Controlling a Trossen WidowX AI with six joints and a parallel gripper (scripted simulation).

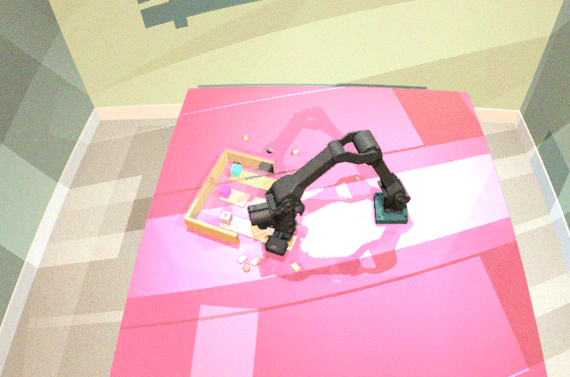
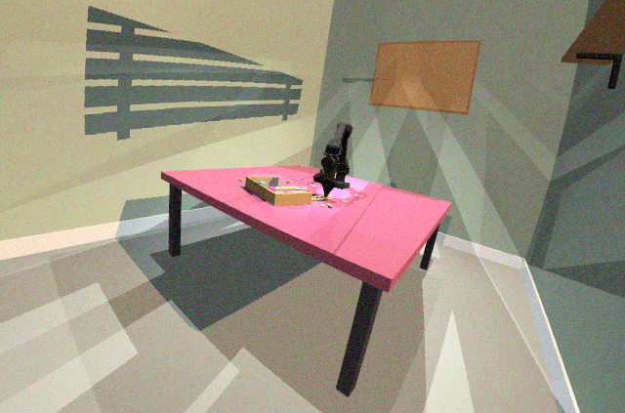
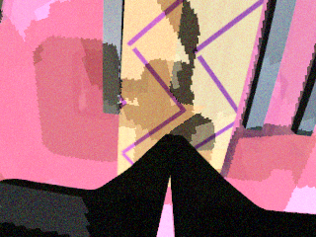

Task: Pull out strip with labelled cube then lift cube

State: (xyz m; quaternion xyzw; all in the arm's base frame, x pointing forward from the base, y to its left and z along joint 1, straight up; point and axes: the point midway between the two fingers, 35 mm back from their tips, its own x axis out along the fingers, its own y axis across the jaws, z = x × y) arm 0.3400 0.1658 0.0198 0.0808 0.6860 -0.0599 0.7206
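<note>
A pale cube with a dark mark sits inside the wooden frame, at the far end of a pale strip. A magenta cube and a cyan cube sit by other pale strips. My gripper is shut on the zigzag strip and drawing it out, low at the open side of the frame. In the wrist view its tips overlap a cream strip with purple zigzag lines. The arm hides the strips' near ends in the top view, so I cannot tell whether each strip is whole.
The yellow wooden frame has raised walls. Grey rails flank the zigzag strip. A dark block is at the back wall. Small loose pieces lie outside the frame.
</note>
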